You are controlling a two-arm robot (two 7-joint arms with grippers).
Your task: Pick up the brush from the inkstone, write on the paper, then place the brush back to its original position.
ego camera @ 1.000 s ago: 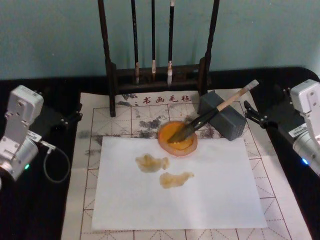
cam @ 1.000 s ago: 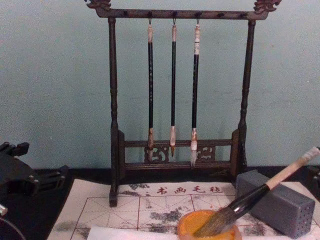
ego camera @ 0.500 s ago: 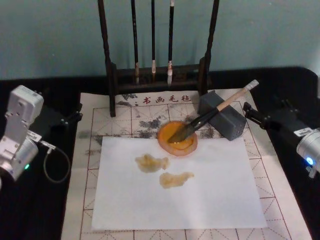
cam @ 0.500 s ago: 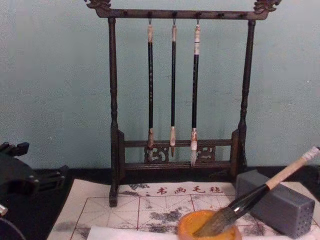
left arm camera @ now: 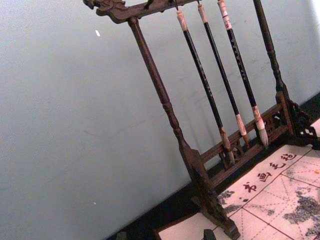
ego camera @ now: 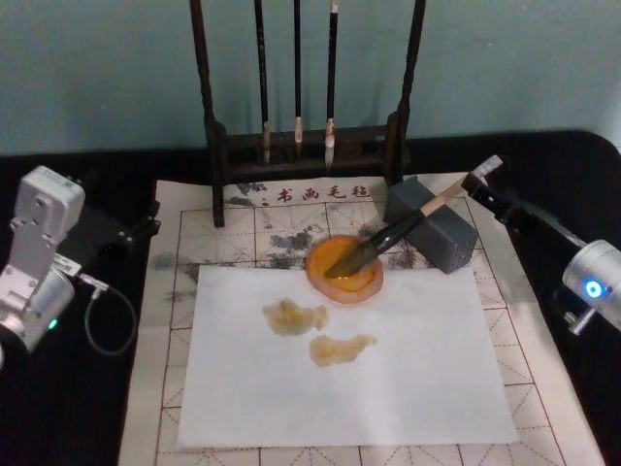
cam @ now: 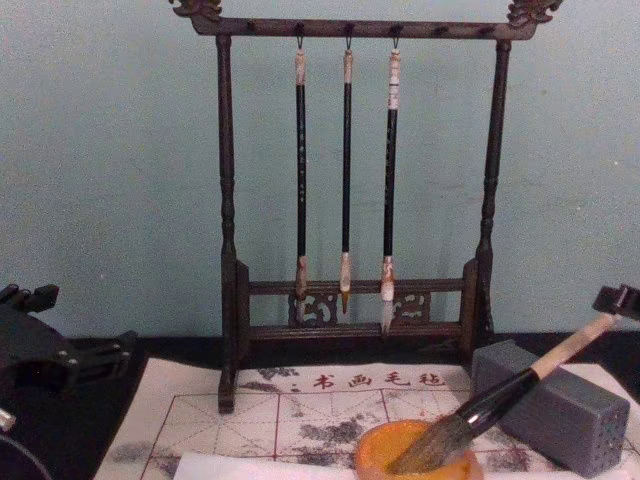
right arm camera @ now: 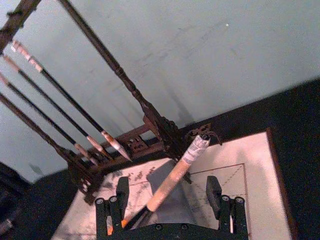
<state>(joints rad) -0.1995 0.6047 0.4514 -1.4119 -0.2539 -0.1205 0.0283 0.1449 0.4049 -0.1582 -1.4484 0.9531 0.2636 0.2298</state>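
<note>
— Where is the right arm?
— It reaches in from the right side of the tabletop [ego camera: 68,417], slanting toward the back-left. The right pincer [ego camera: 482,184] is at the top end of the brush [ego camera: 408,223].
— Does it have hold of it?
— No. In the right wrist view its fingers [right arm camera: 122,195] stand wide apart on either side of the pale handle, and neither is closed on it.
— And the brush itself?
— Its tuft is in the inkstone [ego camera: 314,260]. The shaft leans up over the grey block [ego camera: 446,243], with the white tip toward the back-right. The paper [ego camera: 388,379] lies in front, its back edge meeting the inkstone.
— The left arm?
— It is parked on the left, with the left pincer [ego camera: 146,221] beside the mat [ego camera: 167,330].
— What differs from a second ago?
— Then the right pincer sat off to the right of the mat, clear of the brush. Now it brackets the handle's end. The brush, inkstone and left arm are unchanged.
</note>
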